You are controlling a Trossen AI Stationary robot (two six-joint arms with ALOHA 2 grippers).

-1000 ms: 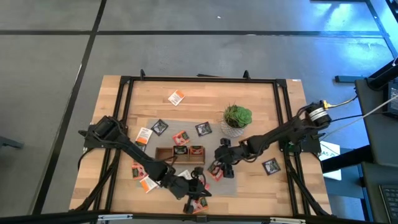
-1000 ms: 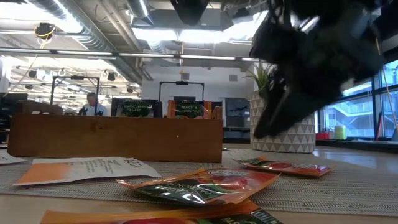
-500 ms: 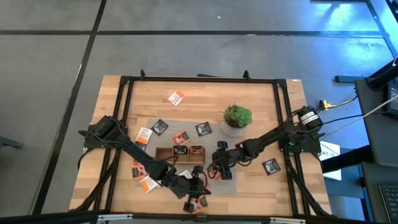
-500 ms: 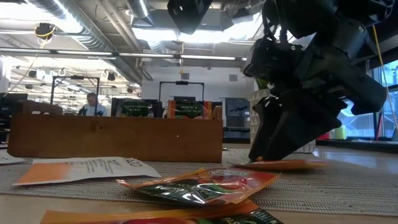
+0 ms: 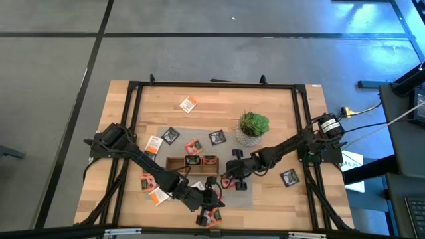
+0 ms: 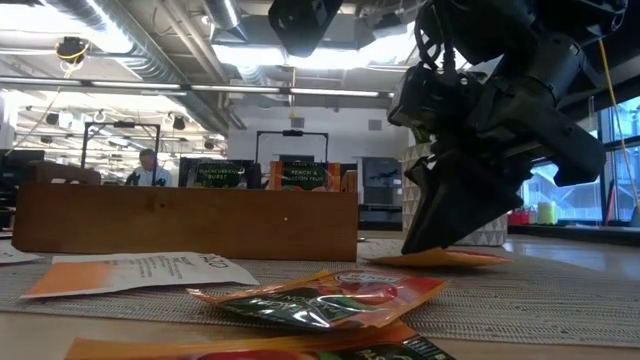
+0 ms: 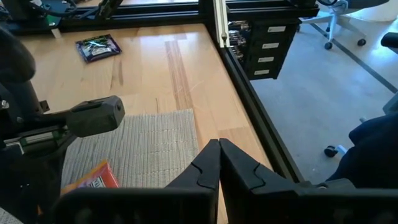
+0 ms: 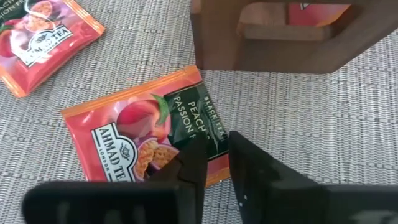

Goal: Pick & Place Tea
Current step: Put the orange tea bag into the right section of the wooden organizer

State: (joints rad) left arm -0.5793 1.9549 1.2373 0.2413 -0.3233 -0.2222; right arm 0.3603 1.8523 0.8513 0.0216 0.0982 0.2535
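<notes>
A red-orange peach tea sachet (image 8: 137, 137) lies on the grey woven mat (image 6: 560, 300), just in front of the wooden tray (image 5: 192, 164). My right gripper (image 8: 217, 158) reaches down to it (image 6: 440, 258) and is closing on its edge. My left gripper (image 7: 219, 146) hangs shut above the mat's near right corner and holds nothing. Several more tea sachets lie scattered on the table, among them an orange-and-white one (image 5: 188, 103) and dark ones (image 5: 170, 135) (image 5: 289, 177). Two sachets stand in the tray (image 6: 300, 175). My right gripper is closing its two fingers around the sachet's dark green edge (image 8: 208, 146), close to a corner. The fingers (image 6: 450, 215) come slanting down from above and from the table's right. The rest of the sachet (image 5: 229, 182) lies flat on the mat.
A potted plant (image 5: 253, 126) stands just behind my right arm, its white pot (image 6: 490, 225) close to the gripper. Loose sachets (image 6: 320, 295) and a white-and-orange one (image 6: 140, 272) lie on the mat's near part. Black frame rails (image 5: 309, 133) border the table.
My right gripper has sunk onto the mat and is closing on the peach sachet's edge. The sachet has stayed on the mat.
</notes>
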